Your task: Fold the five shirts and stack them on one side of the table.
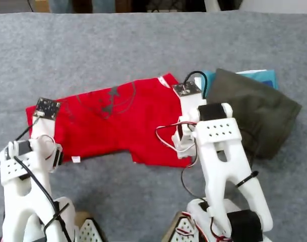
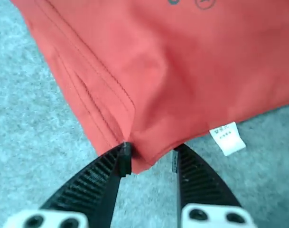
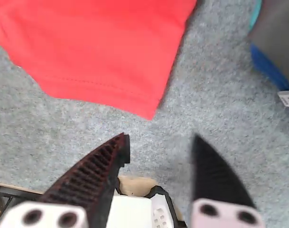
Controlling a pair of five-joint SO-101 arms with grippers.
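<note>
Jaws of my left gripper (image 2: 149, 154): spread, with the near corner of the red shirt (image 1: 118, 121) lying between them. The fabric touches one finger (image 2: 119, 159), not pinched. A white label (image 2: 227, 137) sticks out from the hem just beside it.

Jaws of my right gripper (image 3: 158, 142): spread, hanging over bare grey table (image 1: 143, 45) near the shirt's other near corner, apart from it.

Red shirt lies flat mid-table. At its right, a folded dark green shirt (image 1: 254, 111) sits on a blue shirt (image 1: 264, 76).
</note>
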